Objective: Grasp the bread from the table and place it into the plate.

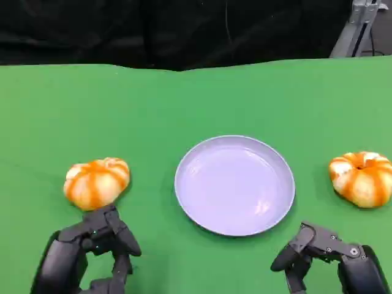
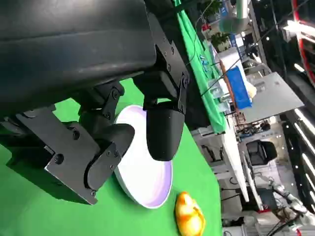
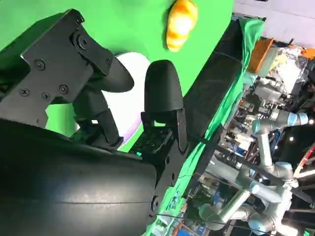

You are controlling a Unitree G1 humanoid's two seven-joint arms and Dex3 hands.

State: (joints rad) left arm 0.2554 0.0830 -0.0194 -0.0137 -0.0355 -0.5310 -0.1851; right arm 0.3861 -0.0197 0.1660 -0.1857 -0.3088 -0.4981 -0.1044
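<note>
The left robot hand (image 1: 92, 248) hovers near the counter's (image 1: 184, 104) front edge with its fingers loosely apart and holding nothing, just in front of the left bread (image 1: 97, 182), likely lined up to reach for it; the right robot hand (image 1: 324, 254) waits likewise empty and parted at the front right. In this head view the plate (image 1: 234, 184) sits bare at the counter's middle, between the two loaves, with the right bread (image 1: 362, 177) toward the right edge, both well apart from the plate. The left wrist view shows its fingers (image 2: 165, 130) spread over the plate (image 2: 147, 189), a bread (image 2: 189, 216) beyond. The right wrist view, somewhat blocked by the hand's shell, shows parted fingers (image 3: 162, 93) and what seems the far bread (image 3: 181, 22).
</note>
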